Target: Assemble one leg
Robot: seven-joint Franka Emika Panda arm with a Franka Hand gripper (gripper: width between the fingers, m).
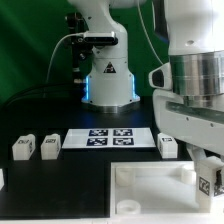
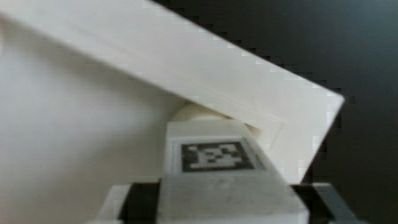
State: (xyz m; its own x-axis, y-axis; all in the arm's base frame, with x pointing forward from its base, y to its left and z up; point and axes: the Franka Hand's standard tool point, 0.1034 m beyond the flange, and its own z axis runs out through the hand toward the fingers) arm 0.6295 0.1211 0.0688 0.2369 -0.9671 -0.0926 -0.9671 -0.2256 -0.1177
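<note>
My gripper [image 1: 207,176] is shut on a leg [image 1: 207,184], a small white block with a square marker tag. It holds the leg at the corner of the large white panel [image 1: 150,188] on the exterior view's right. In the wrist view the leg [image 2: 217,150] stands between my dark fingers [image 2: 322,203], and the gripper [image 2: 228,198] is closed on its sides. The leg's far end meets the corner socket of the panel [image 2: 107,120]. I cannot tell how deep it sits. Three more legs lie on the table, two [image 1: 23,147] [image 1: 49,146] on the left and one [image 1: 168,146] on the right.
The marker board [image 1: 110,137] lies flat behind the panel. The robot base [image 1: 108,80] stands at the back centre. Another white part [image 1: 2,178] shows at the exterior view's left edge. The table top is black.
</note>
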